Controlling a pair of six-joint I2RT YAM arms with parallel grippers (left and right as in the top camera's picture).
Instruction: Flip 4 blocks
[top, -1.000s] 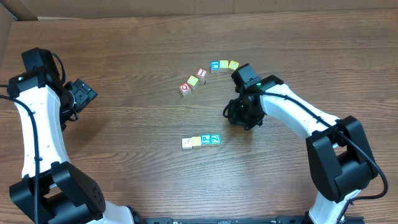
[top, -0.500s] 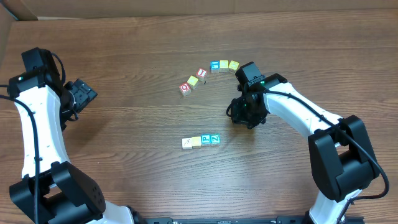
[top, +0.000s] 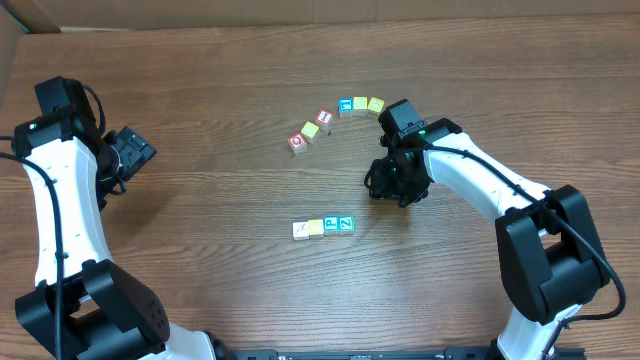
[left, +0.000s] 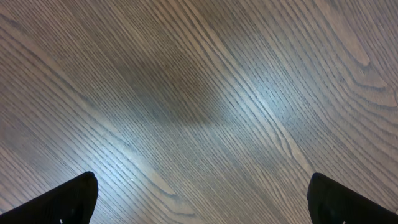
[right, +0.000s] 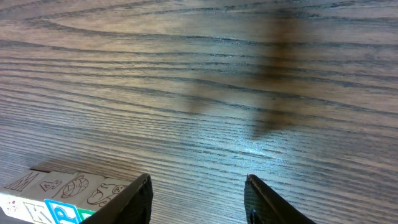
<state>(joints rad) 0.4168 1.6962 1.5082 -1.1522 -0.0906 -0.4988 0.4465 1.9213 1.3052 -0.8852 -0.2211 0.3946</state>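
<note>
Wood table (top: 200, 60) fills the shot. Left gripper (left: 202, 200) is parked at far left of the overhead view, jaws wide apart and holding nothing, which looks like it's keeping out of the way. Right gripper (right: 198, 194) hangs right of centre, jaws apart and empty. The four blocks (top: 323, 227) sit in a tight row at lower centre, down-left of it, probably its next reach. The arc of cubes (top: 335, 115) at upper centre lies apart, and nothing stands in the way.
</note>
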